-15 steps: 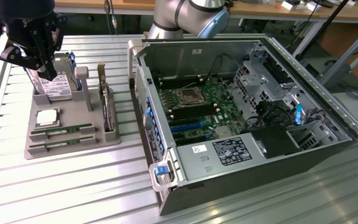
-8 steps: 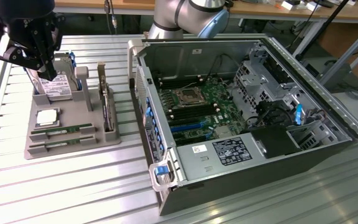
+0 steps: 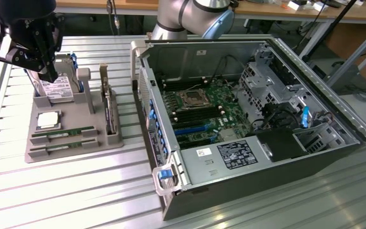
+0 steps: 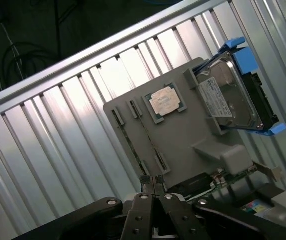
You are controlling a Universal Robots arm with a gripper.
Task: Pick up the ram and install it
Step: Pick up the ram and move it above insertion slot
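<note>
A ribbed metal bench (image 3: 75,191) carries everything, with desks and cables beyond it at twelve o'clock.

At about ten o'clock in the exterior view the hand (image 3: 48,76) hangs over the far end of a grey fixture tray (image 3: 81,114). Its fingers (image 4: 148,186) are pressed together with nothing between them. It is nearest the silver hard drive (image 3: 55,90), which leans in a blue caddy at the tray's twelve o'clock end. I cannot tell whether the two touch.

A processor chip (image 3: 48,119) lies flat mid-tray. The ram (image 3: 62,131) is at the tray's six o'clock end: two green sticks, each seated on edge in its own groove, well apart from the hand. The grooves probably keep the top edge free for a pinch from above. At the tray's three o'clock side an expansion card (image 3: 108,107) stands upright in a slot.

From centre to three o'clock lies the computer case (image 3: 247,157), on its side with the panel off. That leaves the motherboard (image 3: 202,109) facing up, likely so its slots can be reached from overhead. The arm's base (image 3: 189,16) rises behind it at twelve o'clock.
</note>
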